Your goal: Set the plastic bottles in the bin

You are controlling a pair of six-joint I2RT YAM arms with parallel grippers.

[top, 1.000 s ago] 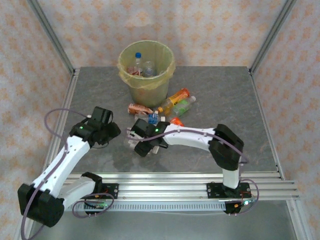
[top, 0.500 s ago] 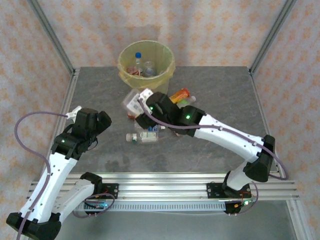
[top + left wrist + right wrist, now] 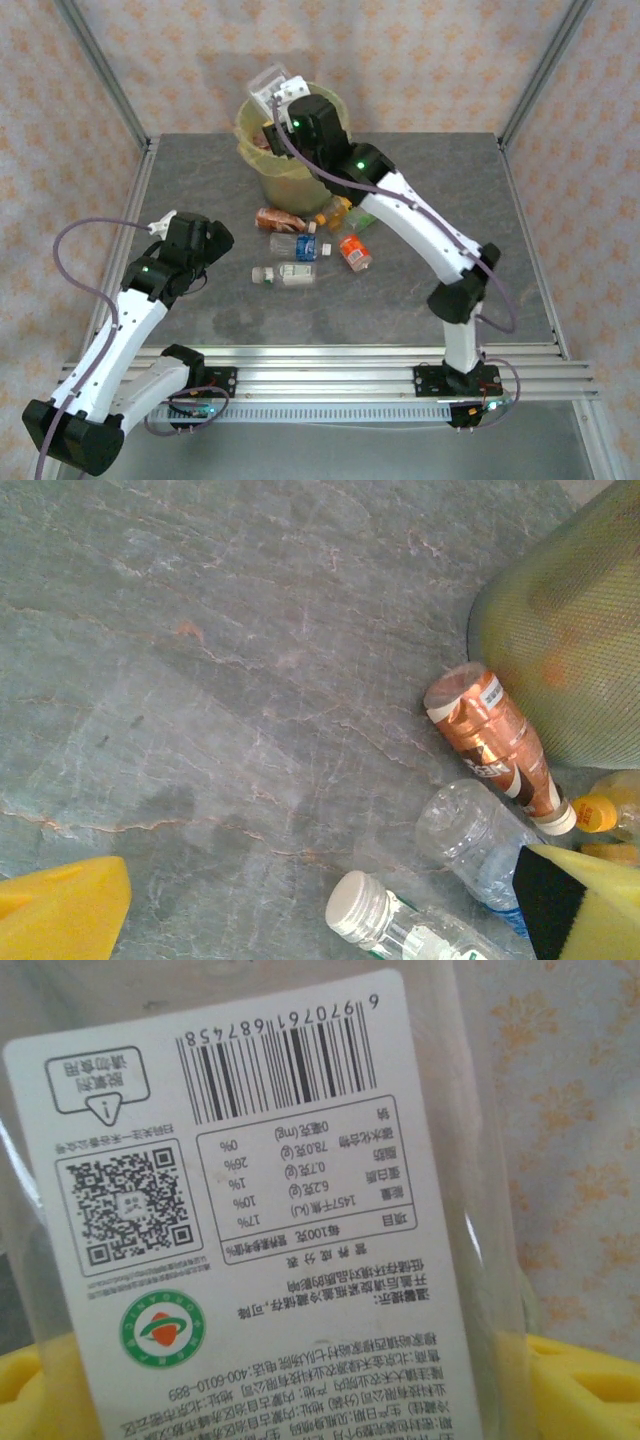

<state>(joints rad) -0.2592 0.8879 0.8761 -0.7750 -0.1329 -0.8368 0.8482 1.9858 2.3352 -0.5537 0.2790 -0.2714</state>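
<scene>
Clear bottle (image 3: 268, 85), clamped in the right gripper (image 3: 284, 100), hangs over the bin (image 3: 285, 185); left gripper (image 3: 172, 225) gapes empty.

Both arms are white with black joints. The left arm (image 3: 125, 320) and the right arm (image 3: 420, 225) each have a small green light. A thin purple cable (image 3: 75, 255) hangs off the left arm, and the right arm has one too. The black bases (image 3: 195, 385) sit on a silver rail (image 3: 330, 380). The left gripper (image 3: 320, 915) has yellow fingers (image 3: 60, 915), one with a black patch
</scene>
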